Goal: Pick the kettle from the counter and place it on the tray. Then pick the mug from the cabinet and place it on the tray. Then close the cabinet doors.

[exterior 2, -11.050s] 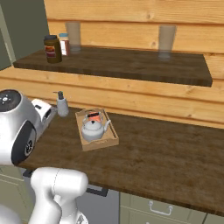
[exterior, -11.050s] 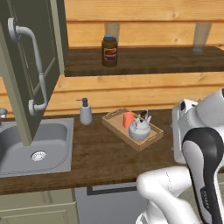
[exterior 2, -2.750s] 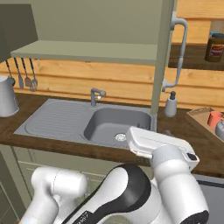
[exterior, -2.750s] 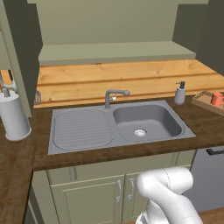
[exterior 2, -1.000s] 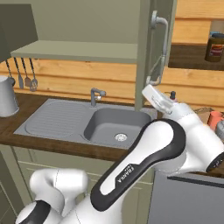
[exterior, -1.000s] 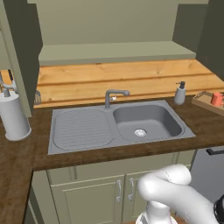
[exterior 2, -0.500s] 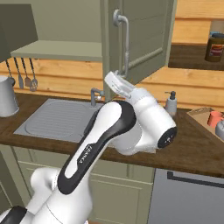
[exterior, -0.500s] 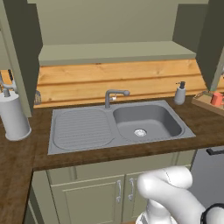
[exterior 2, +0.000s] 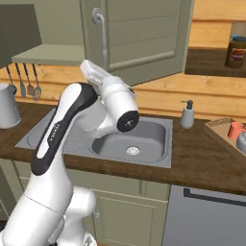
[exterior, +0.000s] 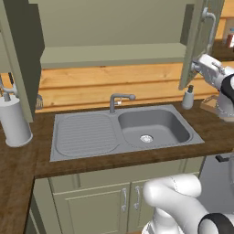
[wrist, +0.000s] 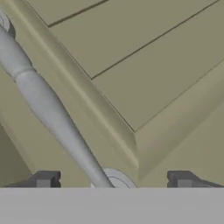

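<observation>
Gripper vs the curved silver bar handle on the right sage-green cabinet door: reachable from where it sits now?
Probably yes. The gripper is right up against the sage-green paneled door, and the curved silver bar handle runs down between its open fingertips. Nothing lies between them.

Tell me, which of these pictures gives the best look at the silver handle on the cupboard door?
The hand view: the handle runs large across the picture, against the door panel, between the gripper tips. The right base view shows only the upper part of the curved handle, and small, just above the arm. The left base view shows it edge-on and tiny.
</observation>
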